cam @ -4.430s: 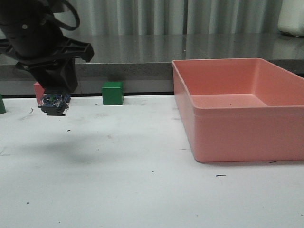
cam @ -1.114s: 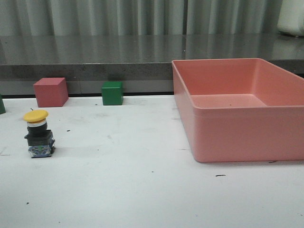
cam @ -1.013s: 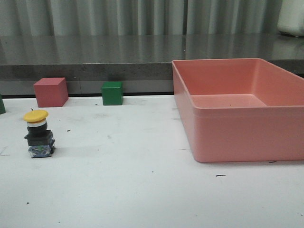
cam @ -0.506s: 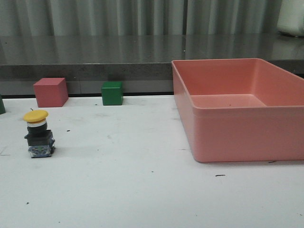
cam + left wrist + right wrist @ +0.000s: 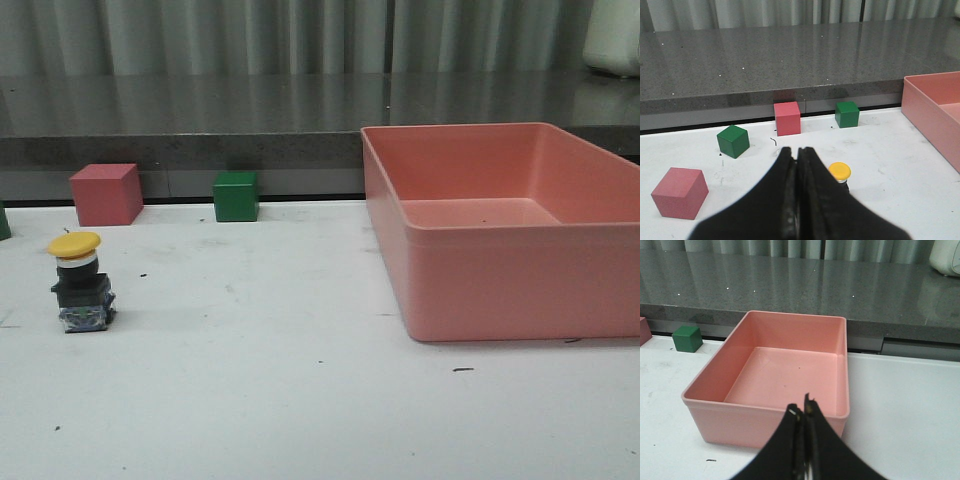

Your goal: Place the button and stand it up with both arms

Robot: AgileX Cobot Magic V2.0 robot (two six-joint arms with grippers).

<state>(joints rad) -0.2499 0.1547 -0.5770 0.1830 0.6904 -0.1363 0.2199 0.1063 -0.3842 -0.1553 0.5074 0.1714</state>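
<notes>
The button [image 5: 80, 283] stands upright on the white table at the left, yellow cap up, black body and clear base below. No gripper touches it. In the left wrist view its yellow cap [image 5: 839, 171] shows just beside and beyond my left gripper [image 5: 796, 150], which is shut and empty. My right gripper [image 5: 803, 410] is shut and empty, above the near wall of the pink bin [image 5: 770, 416]. Neither arm shows in the front view.
The pink bin [image 5: 500, 285] fills the right half of the table. A red cube [image 5: 105, 194] and a green cube [image 5: 236, 196] sit at the back edge. The left wrist view shows another green cube [image 5: 733, 141] and a red cube [image 5: 680, 193].
4.4 s ago the left arm held the button in the air at the left. It has since set the button down upright and left the front view. Nothing on the table moved in the last second.
</notes>
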